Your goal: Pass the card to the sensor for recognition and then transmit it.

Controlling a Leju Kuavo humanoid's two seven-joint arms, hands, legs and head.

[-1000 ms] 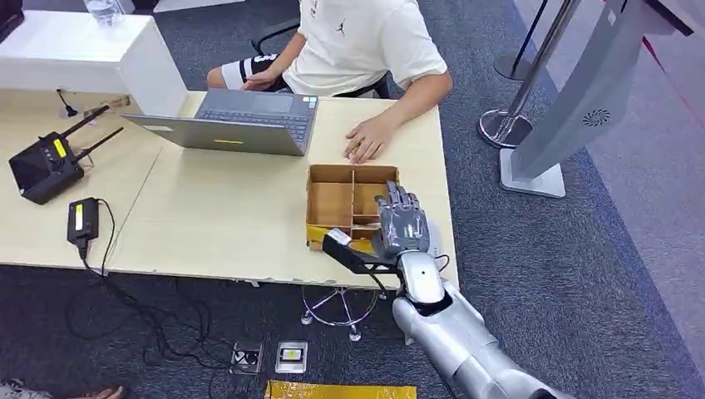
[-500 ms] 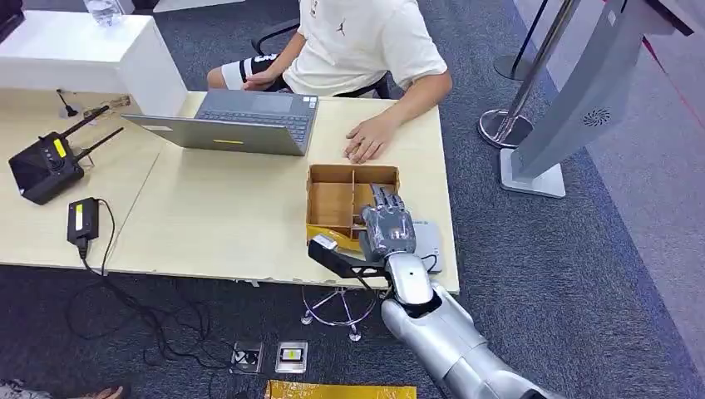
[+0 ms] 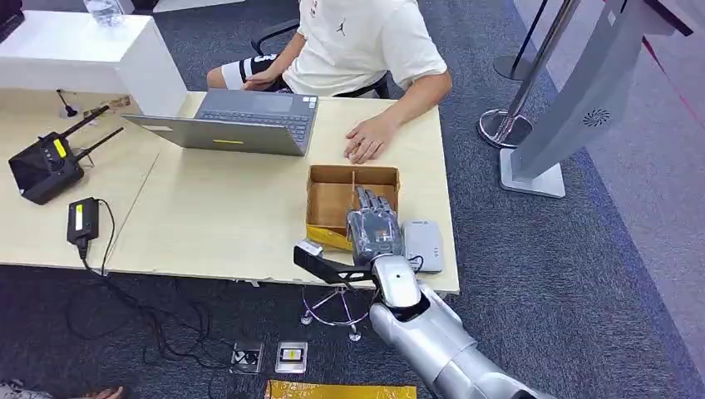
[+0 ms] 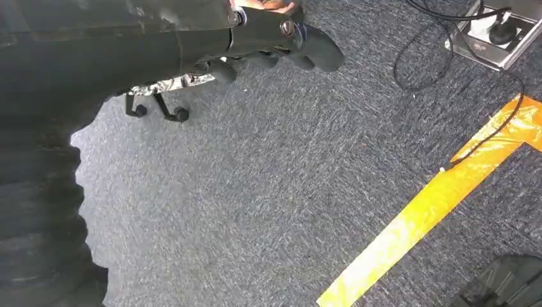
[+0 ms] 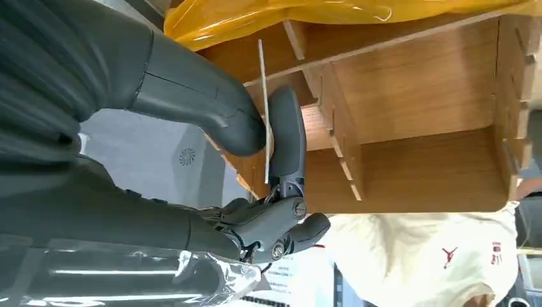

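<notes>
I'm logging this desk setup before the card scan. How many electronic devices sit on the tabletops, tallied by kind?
Laptop: 1
Black unit with antennas: 1
Black power adapter: 1
Grey sensor pad, beside the right robot hand: 1
Total: 4

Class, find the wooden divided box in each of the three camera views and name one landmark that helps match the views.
Head view: the box sits on the table near its right end, just beyond the right hand.
Left wrist view: not in it.
Right wrist view: the box is beyond the fingers.
Shared landmark: the person's white shirt.
</notes>
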